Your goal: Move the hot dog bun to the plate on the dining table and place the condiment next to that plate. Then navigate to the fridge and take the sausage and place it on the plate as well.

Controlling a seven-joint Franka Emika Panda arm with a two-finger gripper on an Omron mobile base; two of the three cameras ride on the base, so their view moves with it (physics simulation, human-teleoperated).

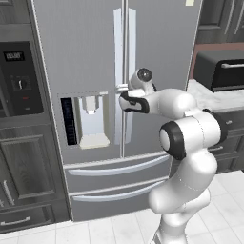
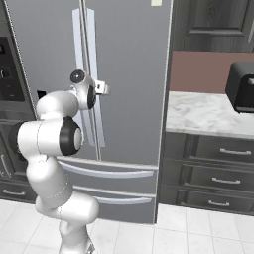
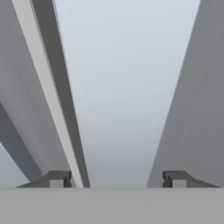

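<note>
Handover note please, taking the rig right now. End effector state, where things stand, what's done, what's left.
End effector: at the fridge's right door handle, jaws straddling the bar, a gap on each side, not clamped.
Fridge: both doors and both lower drawers shut.
Done: base parked facing the fridge. The frames show no bun, condiment, plate or sausage, so the earlier steps can't be checked from here.
Left: grip handle, pull door open, take sausage, carry it to the plate on the dining table.
</note>
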